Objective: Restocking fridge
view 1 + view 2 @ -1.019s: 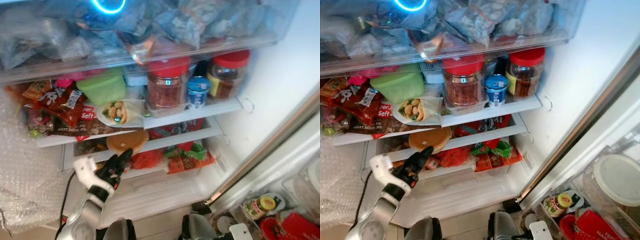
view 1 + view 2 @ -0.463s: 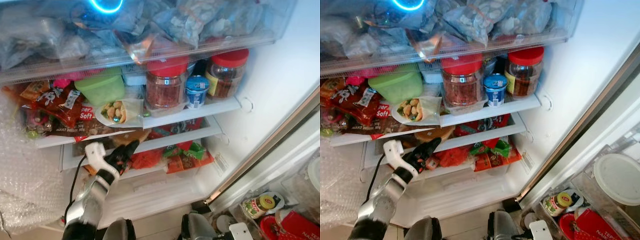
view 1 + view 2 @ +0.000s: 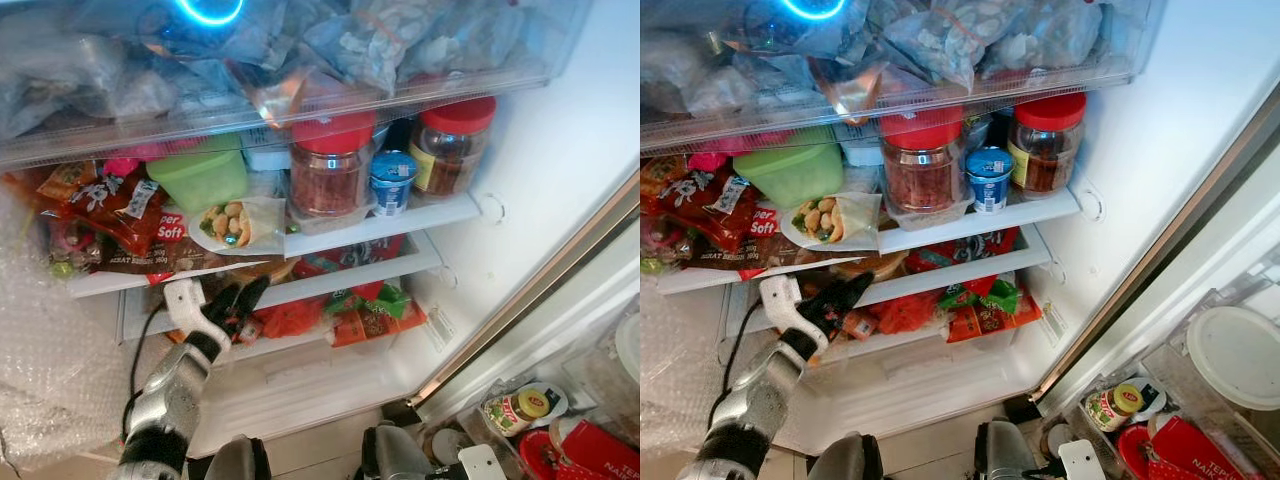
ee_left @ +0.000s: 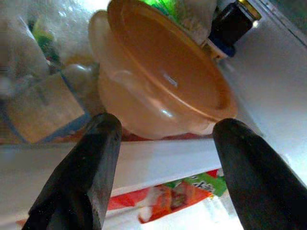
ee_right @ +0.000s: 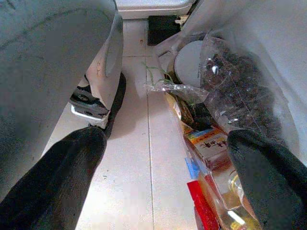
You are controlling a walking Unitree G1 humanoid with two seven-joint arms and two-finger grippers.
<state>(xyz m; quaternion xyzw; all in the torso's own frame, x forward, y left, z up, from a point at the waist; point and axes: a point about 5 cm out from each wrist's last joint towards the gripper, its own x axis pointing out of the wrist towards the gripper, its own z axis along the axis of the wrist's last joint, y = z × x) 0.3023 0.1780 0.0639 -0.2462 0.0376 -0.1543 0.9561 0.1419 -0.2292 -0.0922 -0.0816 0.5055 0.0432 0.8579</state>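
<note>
On the fridge's middle shelf [image 3: 400, 222] stand two red-lidded jars [image 3: 330, 165] and one blue cup [image 3: 393, 182]. Below, the left gripper [image 4: 163, 132], fingers spread and empty, faces one orange bowl [image 4: 163, 91] on the lower shelf.

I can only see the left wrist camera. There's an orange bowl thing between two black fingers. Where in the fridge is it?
Observer: The orange container sits on the second shelf down, under the shelf with the wrapped snack plate.
Operator: Is the robot holding it?
Observer: No. The left gripper is open just in front of that shelf, fingers spread, not touching it.
Operator: What's above it?
Observer: Two red-lidded jars, one big and one further right, with a small blue cup between them.
Operator: What's the other arm doing?
Observer: The right gripper hangs open over the tiled floor.
</note>
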